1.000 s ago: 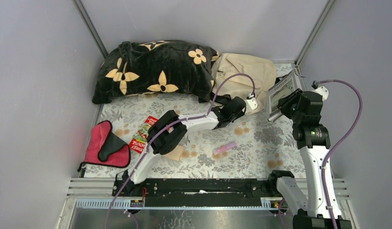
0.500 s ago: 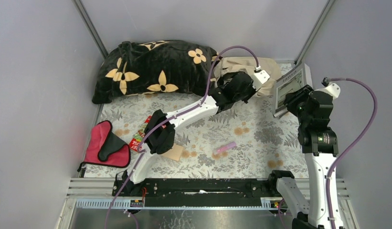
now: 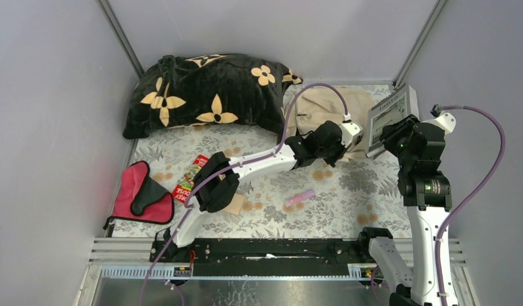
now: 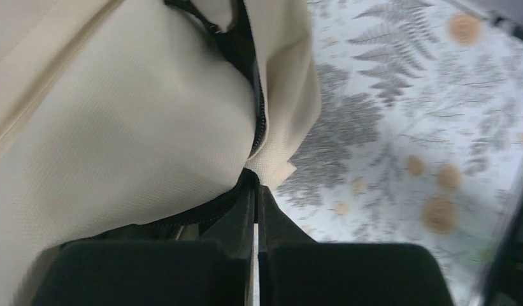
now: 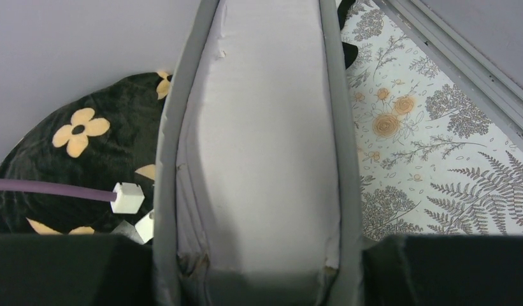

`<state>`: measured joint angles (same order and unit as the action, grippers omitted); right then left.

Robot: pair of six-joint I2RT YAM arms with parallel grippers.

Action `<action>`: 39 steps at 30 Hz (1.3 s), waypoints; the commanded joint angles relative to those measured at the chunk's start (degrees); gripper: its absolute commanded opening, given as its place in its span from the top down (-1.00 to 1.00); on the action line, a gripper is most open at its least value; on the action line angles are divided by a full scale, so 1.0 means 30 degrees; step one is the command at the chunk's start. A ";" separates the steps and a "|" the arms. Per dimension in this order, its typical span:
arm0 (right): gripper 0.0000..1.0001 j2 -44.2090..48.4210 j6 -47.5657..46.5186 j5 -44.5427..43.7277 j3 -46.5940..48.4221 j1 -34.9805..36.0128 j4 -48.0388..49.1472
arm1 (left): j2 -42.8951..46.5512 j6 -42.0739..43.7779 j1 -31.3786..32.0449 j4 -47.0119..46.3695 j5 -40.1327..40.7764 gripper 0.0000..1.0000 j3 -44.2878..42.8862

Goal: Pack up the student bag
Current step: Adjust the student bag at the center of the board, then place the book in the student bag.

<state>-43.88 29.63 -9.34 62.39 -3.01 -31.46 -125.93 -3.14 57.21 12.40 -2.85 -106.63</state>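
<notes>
The soft beige fabric student bag [image 3: 319, 108] lies at 1 o'clock on the floral-print table cover [image 3: 348, 185], touching the black pillow with yellow flowers [image 3: 207, 89] at its 9 o'clock. The left gripper [image 4: 255, 189] has its jaws pressed together, pinching the bag's edge by the dark zipper. At 3 o'clock from the bag, the right gripper [image 5: 257, 261] clamps a grey-covered book [image 3: 390, 115]; its cover print is too small to read. A red packet [image 3: 188, 180] at 9 o'clock bears white lettering, with "HOUSE" legible.
</notes>
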 commanded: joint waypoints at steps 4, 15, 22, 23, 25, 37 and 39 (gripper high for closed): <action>0.74 0.0188 -0.0107 -0.0676 0.0127 0.0006 0.0322 | -0.1070 -0.2946 0.0535 -0.3131 -0.4147 0.19 -0.2229; 0.73 -0.0170 -0.0072 -0.0558 -0.0200 0.0006 -0.0947 | 0.2587 0.1435 -0.0806 -0.1227 -0.3190 -0.83 -0.0230; 0.74 -0.0440 0.1100 0.0141 -0.0373 -0.0023 -0.2217 | 0.4375 0.6038 -0.0862 -0.0588 -0.1357 -0.86 0.3575; 0.76 -0.0499 0.1197 -0.0015 -0.0259 -0.0024 -0.2446 | 0.4434 0.6211 -0.0853 -0.0611 -0.1612 -0.86 0.3810; 0.77 -0.0656 0.1326 -0.0378 0.0182 -0.0024 -0.2983 | 0.4471 0.6369 -0.0831 -0.0704 -0.2285 -0.87 0.4180; 0.77 -0.0035 0.0269 -0.3108 0.3774 -0.0024 -0.4435 | 0.3063 0.7986 0.1702 -0.1755 0.1367 -0.97 0.5293; 0.77 0.0029 0.0303 -0.3069 0.3811 -0.0024 -0.4553 | 0.2332 0.8110 0.2031 -0.1926 0.2644 -0.97 0.4761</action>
<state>-44.56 31.70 -15.64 71.16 -3.05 -45.63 -115.63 19.14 61.87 10.04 -3.38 -90.43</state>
